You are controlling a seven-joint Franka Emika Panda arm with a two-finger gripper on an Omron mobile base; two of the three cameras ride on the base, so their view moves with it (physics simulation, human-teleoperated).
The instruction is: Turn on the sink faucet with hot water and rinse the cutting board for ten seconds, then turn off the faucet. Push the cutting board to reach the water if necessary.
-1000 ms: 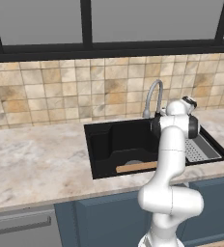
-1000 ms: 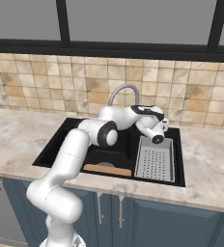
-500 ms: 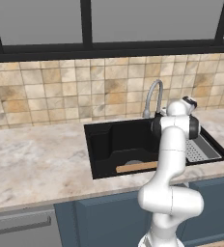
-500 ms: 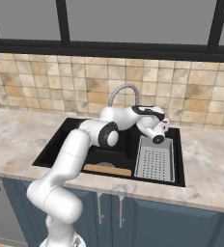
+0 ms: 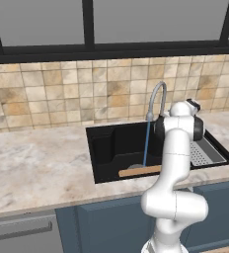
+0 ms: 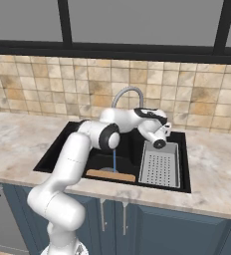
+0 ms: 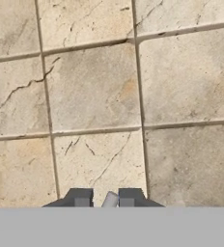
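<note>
Hand view: cracked beige tiles (image 7: 94, 87)

We see a marbled beige bench (image 5: 37, 163) running under the tiled wall, with the black sink (image 5: 104, 153) sunk into it. In the basin the cutting board (image 5: 138, 171) lies flat along the front wall — a grey perforated tray (image 6: 160, 167) sits in the right part, beside it but apart.
</note>
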